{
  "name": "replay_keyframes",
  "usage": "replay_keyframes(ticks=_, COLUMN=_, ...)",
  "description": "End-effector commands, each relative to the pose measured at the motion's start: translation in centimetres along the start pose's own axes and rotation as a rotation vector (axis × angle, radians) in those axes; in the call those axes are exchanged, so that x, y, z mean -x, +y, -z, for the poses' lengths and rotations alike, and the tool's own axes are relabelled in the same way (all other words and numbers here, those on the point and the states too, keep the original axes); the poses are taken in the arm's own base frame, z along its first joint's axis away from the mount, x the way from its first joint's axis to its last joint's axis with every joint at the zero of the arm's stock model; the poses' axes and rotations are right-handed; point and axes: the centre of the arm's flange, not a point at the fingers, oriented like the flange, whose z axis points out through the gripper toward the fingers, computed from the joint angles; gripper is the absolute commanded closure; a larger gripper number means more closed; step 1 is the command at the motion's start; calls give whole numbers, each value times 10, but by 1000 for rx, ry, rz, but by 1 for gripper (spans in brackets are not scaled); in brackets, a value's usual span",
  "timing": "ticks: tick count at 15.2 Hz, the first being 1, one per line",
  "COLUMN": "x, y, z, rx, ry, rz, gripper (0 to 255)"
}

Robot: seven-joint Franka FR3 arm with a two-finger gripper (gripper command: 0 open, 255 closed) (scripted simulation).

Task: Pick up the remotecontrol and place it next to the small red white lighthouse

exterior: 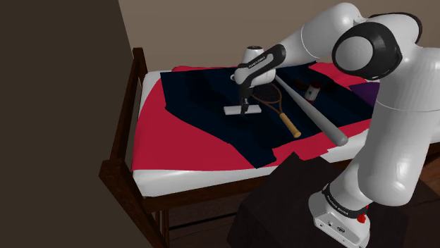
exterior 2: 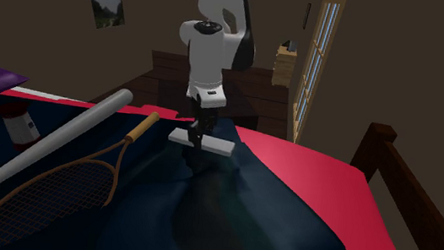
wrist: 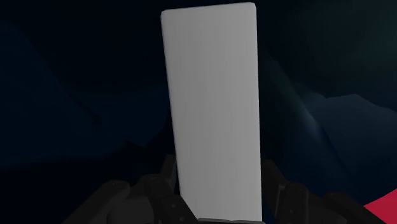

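**On a red-covered bed in a dim, brown-walled room, the claw clasps a pale remote**

A wooden-framed bed stands against a brown wall. Its red cover lies half under a rumpled dark navy blanket. The remote control, drawn as a plain pale grey slab, sits level at about the middle of that blanket. The black claw comes straight down onto it and is closed across its narrow width. In the wrist view the fingers press on both long edges of the slab near its middle. I cannot tell whether the remote touches the blanket or hangs just above it.

In the shoulder view, a tennis racket lies just right of the remote, with its head beside the claw and its tan grip pointing toward the bed's near edge. Farther right of the remote, a grey baseball bat lies roughly parallel to the racket. Beyond the bat, well apart from the remote, is the small red and white lighthouse, and a purple pillow lies farther right again. Below and to the right of the remote, the dark stand sits against the bed's near side.

In the second exterior view, racket, bat and lighthouse all lie to the remote's left. A wood-framed window stands behind the remote and to its right. A small picture hangs on the wall above the remote and to its left.
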Motion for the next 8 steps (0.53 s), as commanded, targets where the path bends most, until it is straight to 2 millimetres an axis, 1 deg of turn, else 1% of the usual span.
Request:
replay_keyframes(ticks=1, x=0, y=-1, z=11, rx=0, ry=0, rz=0, gripper=255)
replay_keyframes(ticks=8, x=0, y=-2, z=48, rx=0, ry=0, rz=0, gripper=255)
